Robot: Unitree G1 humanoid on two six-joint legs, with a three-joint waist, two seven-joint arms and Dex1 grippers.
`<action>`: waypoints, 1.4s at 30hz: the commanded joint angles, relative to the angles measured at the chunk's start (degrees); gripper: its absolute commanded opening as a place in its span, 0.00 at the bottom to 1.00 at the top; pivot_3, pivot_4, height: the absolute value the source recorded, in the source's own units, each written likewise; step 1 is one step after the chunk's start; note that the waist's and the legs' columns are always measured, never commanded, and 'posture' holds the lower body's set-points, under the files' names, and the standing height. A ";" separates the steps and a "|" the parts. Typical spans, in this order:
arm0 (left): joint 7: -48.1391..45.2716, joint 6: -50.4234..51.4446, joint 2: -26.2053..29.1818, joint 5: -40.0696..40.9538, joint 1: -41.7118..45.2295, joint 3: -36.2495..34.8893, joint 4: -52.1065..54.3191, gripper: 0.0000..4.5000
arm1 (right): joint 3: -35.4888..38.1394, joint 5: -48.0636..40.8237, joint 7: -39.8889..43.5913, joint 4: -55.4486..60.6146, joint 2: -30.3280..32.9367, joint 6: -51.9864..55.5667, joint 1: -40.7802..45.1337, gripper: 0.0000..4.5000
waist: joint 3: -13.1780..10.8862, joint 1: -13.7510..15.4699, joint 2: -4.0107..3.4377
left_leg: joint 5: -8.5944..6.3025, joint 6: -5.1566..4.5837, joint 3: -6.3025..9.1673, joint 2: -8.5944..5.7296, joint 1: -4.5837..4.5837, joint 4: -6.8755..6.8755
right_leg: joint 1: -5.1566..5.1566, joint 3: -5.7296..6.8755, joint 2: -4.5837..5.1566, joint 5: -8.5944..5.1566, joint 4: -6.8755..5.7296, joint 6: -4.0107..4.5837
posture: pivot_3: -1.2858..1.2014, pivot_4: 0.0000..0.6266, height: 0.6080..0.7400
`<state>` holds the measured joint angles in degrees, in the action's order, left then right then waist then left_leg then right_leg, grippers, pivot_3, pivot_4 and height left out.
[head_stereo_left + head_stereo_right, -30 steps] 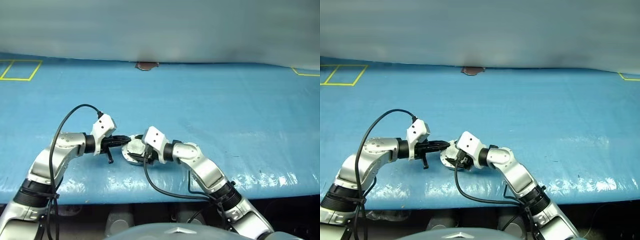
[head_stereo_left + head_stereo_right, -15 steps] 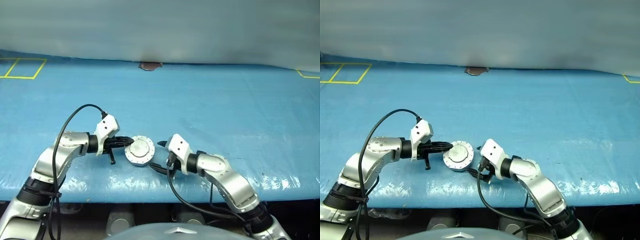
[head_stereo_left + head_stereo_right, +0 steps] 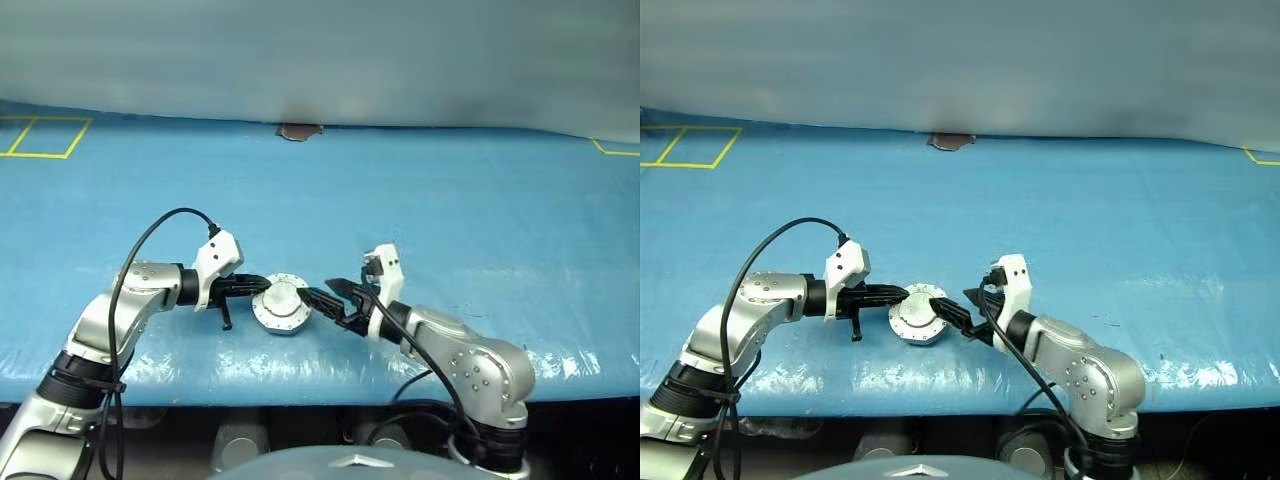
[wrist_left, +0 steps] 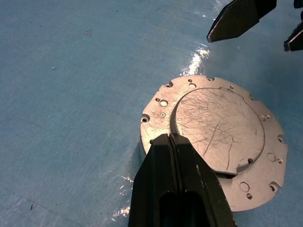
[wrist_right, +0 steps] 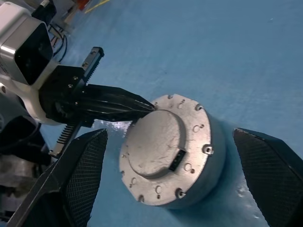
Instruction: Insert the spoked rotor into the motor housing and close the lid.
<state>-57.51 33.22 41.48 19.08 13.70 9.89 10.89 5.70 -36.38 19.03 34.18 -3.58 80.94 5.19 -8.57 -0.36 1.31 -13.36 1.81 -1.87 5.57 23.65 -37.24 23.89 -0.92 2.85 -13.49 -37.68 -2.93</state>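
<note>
Lid (image 3: 283,298) down and shut on the motor housing (image 5: 208,163), plain grey face up, on the blue table (image 3: 450,200). Right gripper (image 3: 338,297) has pulled off the lid and rolled over, fingers spread wide just beside the housing (nothing held). Left gripper (image 3: 256,283) stays put, fingers clenched together, tips touching the lid's edge.

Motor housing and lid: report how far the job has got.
Done, by the look of it: the lid lies flat on the motor housing, plain face up; the rotor is presumably inside, hidden. In hand: shut left gripper rests on the lid's rim; open right gripper stands beside the housing. Left: seemingly only withdrawing.
</note>
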 commanded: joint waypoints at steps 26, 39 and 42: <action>-0.04 1.07 -0.24 0.43 -2.75 -0.89 1.61 0.00 | 15.93 -21.80 -16.26 -20.44 -20.90 10.26 8.23 0.99 | 0.01 -0.64 -0.16 | -0.02 -0.03 0.09 -0.02 -0.02 0.16 | 0.02 0.03 -0.02 0.03 -0.03 -0.20 | 0.52 0.24 1.00; -0.16 1.43 -0.23 0.47 -2.89 -1.24 1.86 0.00 | 15.03 -28.42 -21.33 -26.36 -18.88 10.01 4.98 0.99 | -0.02 -0.94 -0.20 | -0.02 -0.04 0.10 -0.02 0.00 0.19 | 0.07 0.04 -0.02 0.03 -0.05 -0.20 | 0.52 0.24 1.00; -0.24 1.37 -0.24 0.37 -2.81 -1.12 1.70 0.00 | 14.95 -30.55 -22.18 -27.50 -18.47 10.94 4.46 0.99 | -0.02 -0.97 -0.20 | -0.02 -0.04 0.10 -0.02 0.00 0.19 | 0.07 0.04 -0.02 0.03 -0.05 -0.20 | 0.52 0.24 1.00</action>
<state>-57.44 33.80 41.28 19.17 11.62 7.73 11.70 22.94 -63.81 -3.06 6.73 -8.46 91.07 16.64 -8.58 -1.33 1.10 -13.38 1.78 -1.77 5.55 23.65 -37.06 23.96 -0.88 2.83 -13.46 -37.73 -3.13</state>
